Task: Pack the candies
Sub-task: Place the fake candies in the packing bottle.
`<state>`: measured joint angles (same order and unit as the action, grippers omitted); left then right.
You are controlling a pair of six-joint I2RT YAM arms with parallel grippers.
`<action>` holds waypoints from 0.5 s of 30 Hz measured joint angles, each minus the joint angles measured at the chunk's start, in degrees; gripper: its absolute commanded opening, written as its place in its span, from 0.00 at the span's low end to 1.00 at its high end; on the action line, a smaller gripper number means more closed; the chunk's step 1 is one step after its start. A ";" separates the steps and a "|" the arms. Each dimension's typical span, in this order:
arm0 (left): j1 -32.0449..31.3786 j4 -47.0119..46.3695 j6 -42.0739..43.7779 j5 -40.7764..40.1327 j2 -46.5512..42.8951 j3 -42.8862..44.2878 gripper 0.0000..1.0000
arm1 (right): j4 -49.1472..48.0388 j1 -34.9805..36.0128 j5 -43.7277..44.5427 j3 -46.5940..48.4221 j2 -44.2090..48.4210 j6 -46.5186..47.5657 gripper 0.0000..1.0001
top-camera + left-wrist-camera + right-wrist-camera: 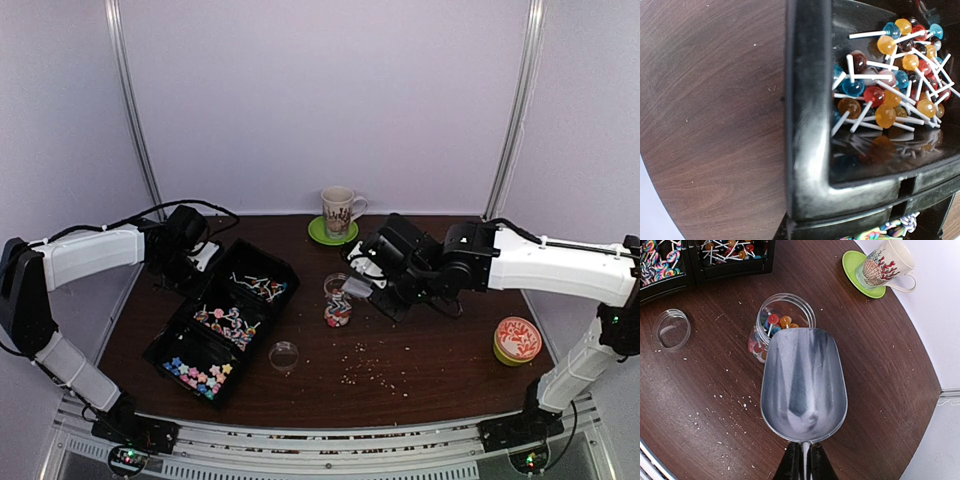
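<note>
Top view, left tool: your left gripper (pixel 200 258) sits at the far edge of a glossy black plastic three-compartment tray (pixel 235 268). You cannot tell from here whether it is clenched or released.
Top view, right tool: your right gripper (pixel 372 275) holds a brushed-metal scoop (pixel 355 289), its lip tilted over a small clear glass jar (pixel 338 310).
Top view, candies: beside the left gripper, ball lollipops (pixel 262 287) on white sticks lie in the far compartment. Striped swirl pops (pixel 228 322) lie in the middle one and pastel star sweets (pixel 200 375) in the near one.
Top view, surroundings: a clear round lid (pixel 284 355) and pale crumbs (pixel 370 370) lie on the dark wood-grain table (pixel 440 375). A patterned ceramic mug (pixel 338 210) on a lime-green saucer (pixel 322 234) stands beyond the scoop. A round orange-patterned tin (pixel 517 340) stands well apart from it.
Left wrist, tool: your dark fingertips barely show at the bottom edge, so the grip stays unclear.
Left wrist, tray: its rounded, shiny corner wall (pixel 807 125) stands close below the camera.
Left wrist, candies: glossy translucent amber, red and blue lollipops (pixel 890 95) are heaped inside.
Right wrist, tool: your black fingers (pixel 790 466) are pinched tight on the scoop's thin handle.
Right wrist, scoop: the bowl (pixel 804 380) is bare, streaked dull metal, rounded at the handle.
Right wrist, jar: the jar (pixel 760 335) sits partly beneath the scoop's lip, with some lollipops (pixel 777 320) inside.
Right wrist, lid: the lid (pixel 671 329) lies apart, left of the jar.
</note>
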<state>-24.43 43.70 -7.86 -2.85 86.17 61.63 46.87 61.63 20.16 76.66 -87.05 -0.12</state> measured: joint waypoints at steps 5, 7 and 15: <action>0.00 0.02 0.00 0.00 0.00 0.00 0.00 | 2.78 -0.02 0.26 2.80 -1.62 0.11 0.00; 0.00 0.02 0.00 0.00 0.00 0.00 0.00 | 3.89 0.00 0.28 3.93 -2.14 0.15 0.00; 0.00 0.04 0.00 0.00 0.00 0.00 0.00 | 6.32 -0.02 0.46 6.91 -2.86 0.42 0.00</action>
<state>-24.43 43.75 -7.86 -2.85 86.17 61.63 53.19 61.60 20.62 83.57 -89.91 0.30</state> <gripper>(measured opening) 0.081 0.062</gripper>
